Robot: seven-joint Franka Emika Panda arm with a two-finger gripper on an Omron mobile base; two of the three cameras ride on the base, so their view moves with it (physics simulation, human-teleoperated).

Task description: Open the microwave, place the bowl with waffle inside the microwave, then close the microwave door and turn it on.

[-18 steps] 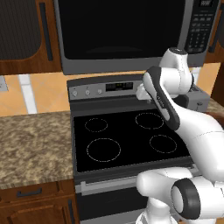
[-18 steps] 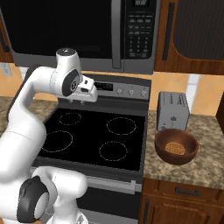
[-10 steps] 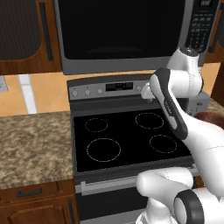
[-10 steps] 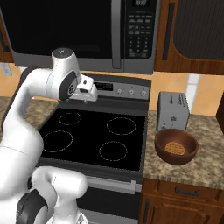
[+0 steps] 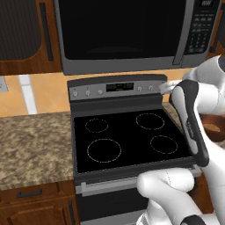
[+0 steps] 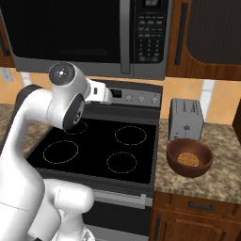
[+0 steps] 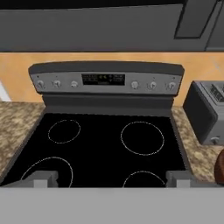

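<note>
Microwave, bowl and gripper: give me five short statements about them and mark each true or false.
1. The microwave door is shut. True.
2. The bowl sits on the stove. False: it sits on the counter, in front of the toaster.
3. The waffle lies in the bowl. True.
4. The gripper holds the bowl. False: it is open and holds nothing.
5. The toaster stands left of the stove. False: it stands to its right.

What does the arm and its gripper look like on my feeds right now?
The white arm has glossy, rounded links with dark grey bands at the joints and a grey cap with a small dot on one joint housing. The gripper ends in two small grey, blocky finger tips. No cables are visible.
</note>
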